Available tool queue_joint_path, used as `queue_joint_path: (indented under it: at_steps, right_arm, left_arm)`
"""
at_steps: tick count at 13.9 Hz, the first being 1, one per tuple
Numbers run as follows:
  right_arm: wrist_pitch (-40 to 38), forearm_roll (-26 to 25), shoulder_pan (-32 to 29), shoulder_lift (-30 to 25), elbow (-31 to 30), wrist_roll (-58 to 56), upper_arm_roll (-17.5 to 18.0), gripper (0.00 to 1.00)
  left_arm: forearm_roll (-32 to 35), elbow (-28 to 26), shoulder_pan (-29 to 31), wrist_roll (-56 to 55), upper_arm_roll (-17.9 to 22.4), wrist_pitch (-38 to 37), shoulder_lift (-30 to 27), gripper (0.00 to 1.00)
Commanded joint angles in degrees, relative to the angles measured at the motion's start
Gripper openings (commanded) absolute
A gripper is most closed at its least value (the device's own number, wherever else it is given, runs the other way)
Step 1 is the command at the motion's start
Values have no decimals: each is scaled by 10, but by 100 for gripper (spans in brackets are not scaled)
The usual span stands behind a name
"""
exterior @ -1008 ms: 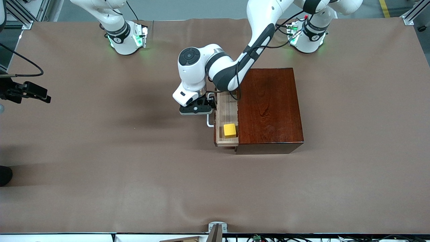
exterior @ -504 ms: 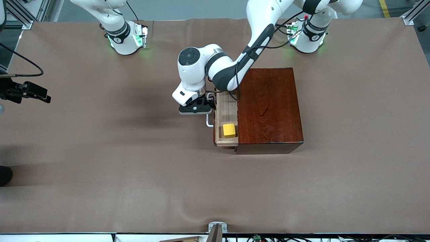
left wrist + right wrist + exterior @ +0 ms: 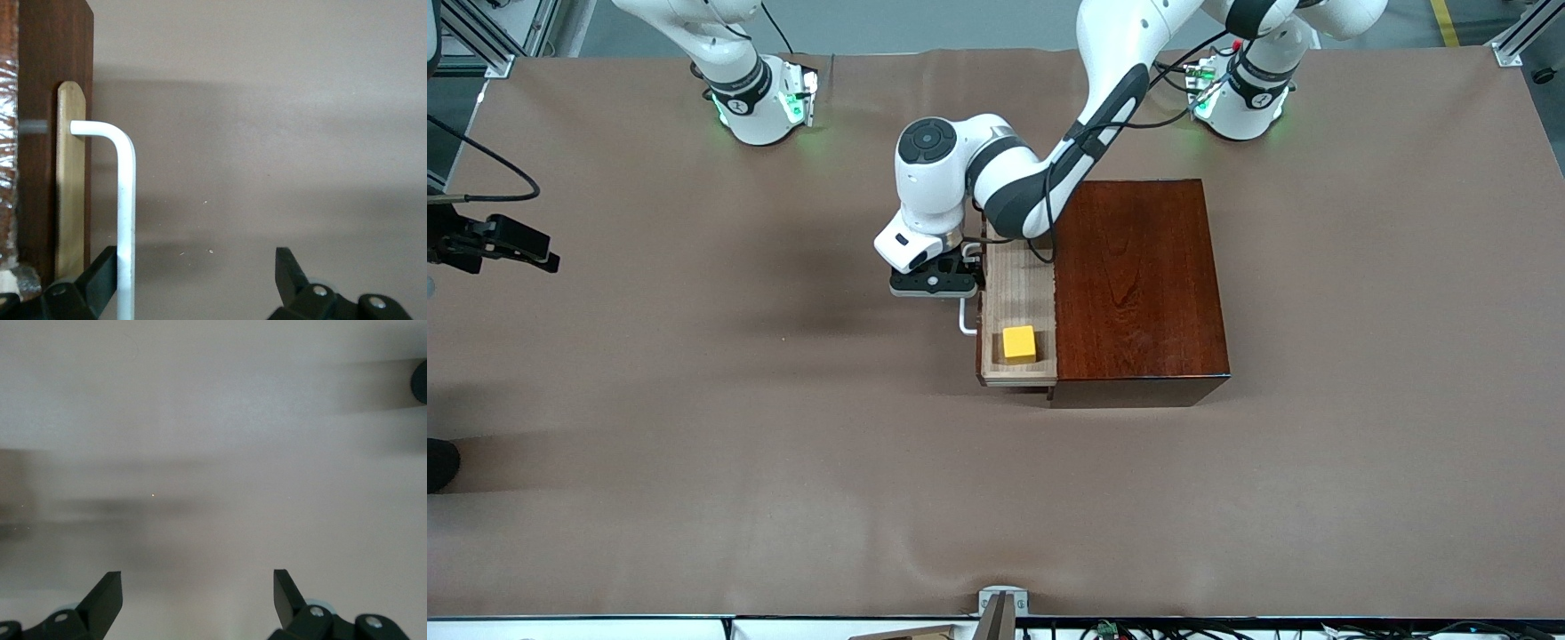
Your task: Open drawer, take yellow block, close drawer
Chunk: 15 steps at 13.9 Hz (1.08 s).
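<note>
The dark reddish-brown box (image 3: 1138,276) stands mid-table with its pale wood drawer (image 3: 1018,293) pulled partly out toward the right arm's end. The yellow block (image 3: 1019,343) lies in the drawer's corner nearest the front camera. My left gripper (image 3: 932,284) is at the white handle (image 3: 965,320). In the left wrist view the gripper (image 3: 197,252) is open, and the handle bar (image 3: 125,200) runs between the fingers, against one finger (image 3: 100,267). My right gripper (image 3: 197,577) is open over bare table, holding nothing.
The brown table cover (image 3: 783,444) spreads all around the box. My black right gripper with its cable (image 3: 498,242) hangs high over the table edge at the right arm's end. A small metal bracket (image 3: 1002,597) is at the edge nearest the front camera.
The left gripper has moved toward the right arm's end with the handle, and the drawer has slid farther out, carrying the yellow block along.
</note>
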Motion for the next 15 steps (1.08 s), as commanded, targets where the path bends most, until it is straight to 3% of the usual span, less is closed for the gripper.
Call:
queue_joint_path:
  at_steps: [1, 11, 15]
  right_arm:
    - [-7, -3, -3, 0, 7, -4, 5, 100]
    - [-7, -2, -2, 4, 6, -6, 5, 100]
    - [-8, -3, -1, 3, 6, -6, 6, 100]
  left_arm:
    - [-18, 26, -9, -18, -35, 35, 8, 100]
    - [-16, 22, -2, -21, -24, 29, -59, 100]
    - [-46, 21, 81, -19, -23, -5, -113, 100]
